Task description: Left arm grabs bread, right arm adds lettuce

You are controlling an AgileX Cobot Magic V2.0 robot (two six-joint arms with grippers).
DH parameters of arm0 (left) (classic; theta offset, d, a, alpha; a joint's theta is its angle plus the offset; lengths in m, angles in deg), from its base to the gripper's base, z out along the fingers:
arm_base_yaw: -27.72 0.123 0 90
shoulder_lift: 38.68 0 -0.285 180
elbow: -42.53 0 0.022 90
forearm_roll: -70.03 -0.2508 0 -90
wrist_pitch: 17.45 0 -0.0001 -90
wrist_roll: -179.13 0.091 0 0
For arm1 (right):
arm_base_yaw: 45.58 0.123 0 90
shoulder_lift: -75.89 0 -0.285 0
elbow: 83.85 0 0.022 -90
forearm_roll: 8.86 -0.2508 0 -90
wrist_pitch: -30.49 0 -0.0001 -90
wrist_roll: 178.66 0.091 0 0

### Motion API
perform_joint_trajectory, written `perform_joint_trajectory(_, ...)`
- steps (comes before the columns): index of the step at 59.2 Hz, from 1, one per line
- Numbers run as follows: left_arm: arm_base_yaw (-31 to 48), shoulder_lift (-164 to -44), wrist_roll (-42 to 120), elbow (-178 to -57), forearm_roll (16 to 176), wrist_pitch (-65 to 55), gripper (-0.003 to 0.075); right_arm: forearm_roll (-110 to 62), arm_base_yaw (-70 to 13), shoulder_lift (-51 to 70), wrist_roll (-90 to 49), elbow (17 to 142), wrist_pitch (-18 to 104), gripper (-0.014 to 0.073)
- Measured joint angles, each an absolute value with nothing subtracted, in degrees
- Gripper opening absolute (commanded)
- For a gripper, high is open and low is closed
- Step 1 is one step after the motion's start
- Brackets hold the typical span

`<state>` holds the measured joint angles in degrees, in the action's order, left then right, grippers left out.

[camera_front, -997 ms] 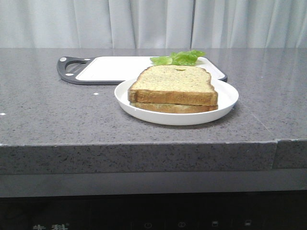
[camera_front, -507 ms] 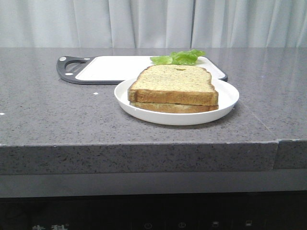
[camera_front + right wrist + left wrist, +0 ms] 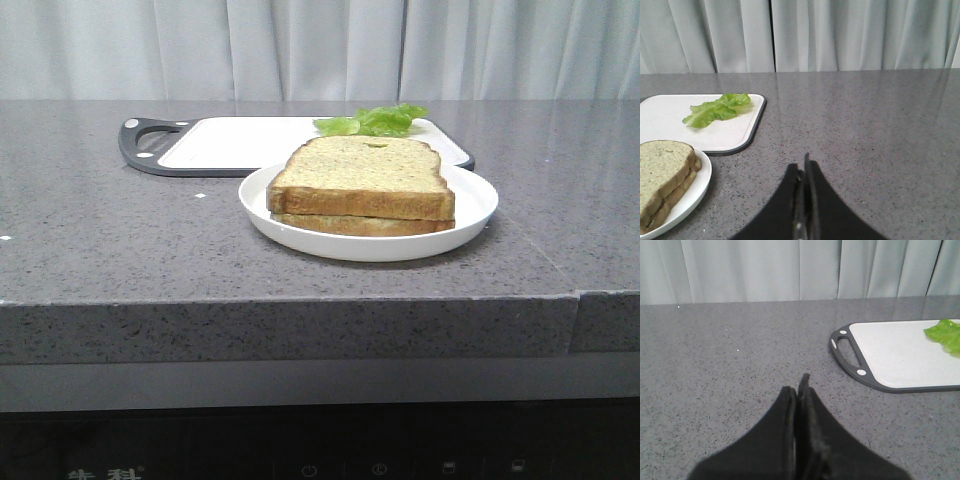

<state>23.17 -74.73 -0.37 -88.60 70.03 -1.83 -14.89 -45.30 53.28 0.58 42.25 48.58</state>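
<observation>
The bread (image 3: 362,176), a thick tan slice with a dent near its far edge, lies on top of a thinner slice (image 3: 360,224) on a white plate (image 3: 478,205). Both slices show in the right wrist view (image 3: 662,170). The lettuce (image 3: 372,120) lies on a white cutting board (image 3: 240,143) behind the plate; it also shows in the right wrist view (image 3: 717,110) and at the edge of the left wrist view (image 3: 947,335). My left gripper (image 3: 800,386) is shut and empty over bare counter. My right gripper (image 3: 803,167) is shut and empty, to the right of the plate. Neither arm shows in the front view.
The cutting board has a dark grey rim and handle (image 3: 847,351). The grey speckled counter has a front edge (image 3: 300,300) close below the plate. A pale curtain hangs behind the counter.
</observation>
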Motion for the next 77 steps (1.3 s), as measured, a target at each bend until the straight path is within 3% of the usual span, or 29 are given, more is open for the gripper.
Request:
perform_joint_trajectory(2, 23.17, -74.99, -0.37, -88.60, 70.03, -1.69, 0.0055, -14.89, -45.30, 52.92, 0.58, 42.25, 48.58, -0.0031)
perform_joint_trajectory(7, 23.17, -75.23, -0.37, -88.60, 70.03, -1.59, 0.0227, -14.89, -45.30, 52.49, 0.58, 42.25, 48.58, 0.0081)
perform_joint_trajectory(13, 23.17, -75.23, -0.37, -88.60, 70.03, -1.59, 0.0516, -14.89, -45.30, 52.49, 0.58, 42.39, 48.19, 0.0328)
perform_joint_trajectory(18, 23.17, -75.23, -0.37, -88.60, 70.03, -1.59, 0.0613, -14.89, -45.30, 52.49, 0.58, 42.50, 48.06, 0.0504)
perform_joint_trajectory(22, 23.17, -75.23, -0.37, -88.60, 70.47, -1.69, 0.0615, -14.89, -45.30, 52.49, 0.58, 42.50, 47.96, 0.0562)
perform_joint_trajectory(39, 19.73, -81.95, -0.37, -94.97, 77.96, 5.79, 0.0600, -14.89, -45.30, 52.49, 0.58, 42.50, 47.92, 0.0566)
perform_joint_trajectory(62, -1.76, -111.68, -0.48, -116.99, 84.55, 16.30, 0.0599, -14.89, -45.30, 52.49, 0.58, 42.50, 47.92, 0.0566)
perform_joint_trajectory(77, -7.96, -131.25, -0.48, -130.03, 87.78, 21.07, 0.0599, -14.89, -45.30, 52.49, 0.58, 42.50, 47.83, 0.0566)
